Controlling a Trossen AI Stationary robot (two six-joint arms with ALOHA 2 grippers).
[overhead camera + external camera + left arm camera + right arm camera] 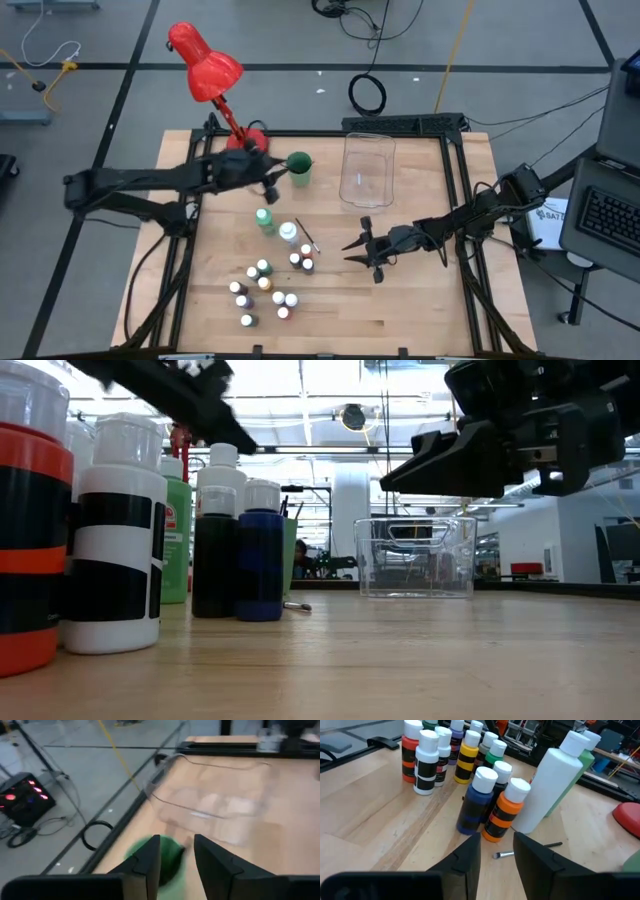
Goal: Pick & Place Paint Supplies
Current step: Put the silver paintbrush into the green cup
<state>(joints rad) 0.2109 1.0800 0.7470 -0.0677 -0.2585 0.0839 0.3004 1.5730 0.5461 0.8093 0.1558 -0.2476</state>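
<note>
Several tiny white-capped paint bottles [264,286] stand in a cluster on the table's near-left part; in the right wrist view the blue one [474,802] and the orange one [504,812] are closest. A tall green bottle [265,220] and a tall white bottle [288,233] stand just beyond them. A thin brush [307,238] lies flat beside the white bottle. My right gripper [352,247] is open, right of the bottles, pointing at them [497,845]. My left gripper [275,183] is open, raised beside the green cup [167,857].
A clear plastic bin [367,168] stands at the far middle of the table, right of the green cup [299,165]. A red desk lamp [205,65] rises from the far-left corner. Bare wood lies along the near and right sides [420,300].
</note>
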